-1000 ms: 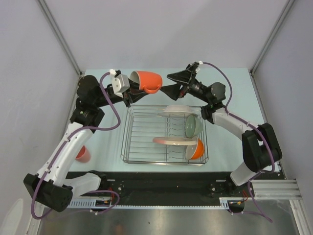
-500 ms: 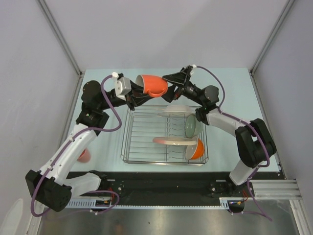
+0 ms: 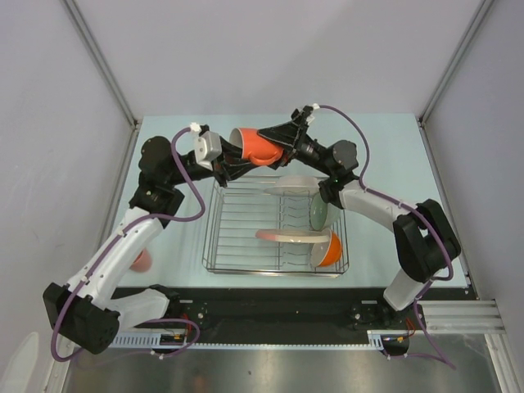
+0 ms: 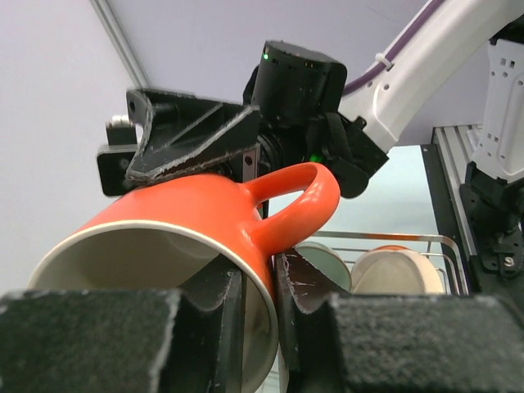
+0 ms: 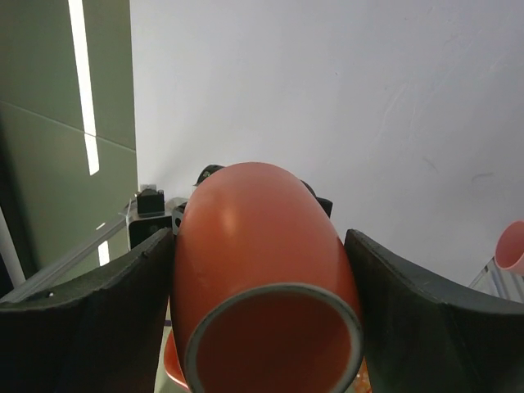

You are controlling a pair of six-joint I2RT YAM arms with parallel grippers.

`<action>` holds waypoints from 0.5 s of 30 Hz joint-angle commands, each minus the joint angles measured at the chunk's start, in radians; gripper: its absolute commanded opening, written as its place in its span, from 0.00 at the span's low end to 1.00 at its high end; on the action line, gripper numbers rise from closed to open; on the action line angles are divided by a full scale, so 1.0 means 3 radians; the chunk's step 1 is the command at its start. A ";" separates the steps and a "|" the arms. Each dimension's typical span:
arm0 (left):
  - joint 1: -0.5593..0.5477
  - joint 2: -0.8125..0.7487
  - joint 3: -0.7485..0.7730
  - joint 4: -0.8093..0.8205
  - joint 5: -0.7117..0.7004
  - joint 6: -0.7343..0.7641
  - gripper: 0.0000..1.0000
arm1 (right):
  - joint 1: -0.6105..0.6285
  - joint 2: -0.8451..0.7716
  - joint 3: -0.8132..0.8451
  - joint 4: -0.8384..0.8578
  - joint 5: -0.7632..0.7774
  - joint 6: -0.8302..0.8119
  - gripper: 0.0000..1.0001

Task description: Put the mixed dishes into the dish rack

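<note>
The orange mug [image 3: 260, 146] hangs tilted above the far edge of the dish rack [image 3: 210, 237]. My left gripper [image 3: 239, 157] is shut on its rim beside the handle, one finger inside the mug [image 4: 188, 213] and one outside. My right gripper [image 3: 268, 147] straddles the mug's body [image 5: 262, 262]; its jaws stand wide, both pads touch its sides. In the rack stand the white shallow bowl [image 3: 293, 186], sage green bowl [image 3: 321, 211], pink-and-cream plate [image 3: 286, 237] and orange-outside bowl [image 3: 329, 250]. The small pink cup [image 3: 141, 260] sits left of the rack, half hidden by my left arm.
The rack's left half holds only bare tines [image 3: 241, 225]. Grey walls close in the table at the back and sides. Both arms cross above the rack's far edge.
My left gripper carried the mug to the right. My right gripper came left to meet it, so that its jaws now stand round the mug's body, slightly narrower than before.
</note>
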 commanded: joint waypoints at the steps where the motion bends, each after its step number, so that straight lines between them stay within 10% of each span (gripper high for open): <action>1: -0.0027 -0.0045 0.0013 0.0343 0.0014 0.0156 0.00 | 0.0052 0.0045 0.0157 0.0237 -0.0036 0.0059 0.74; 10: -0.0022 -0.0024 -0.0135 0.0261 -0.0032 0.0524 0.00 | 0.0164 0.0107 0.0157 0.0478 -0.0098 0.0331 0.79; 15: -0.0022 -0.0050 -0.0217 0.0184 -0.0262 0.0759 0.04 | 0.0180 0.0122 0.0157 0.0488 -0.0057 0.0397 0.00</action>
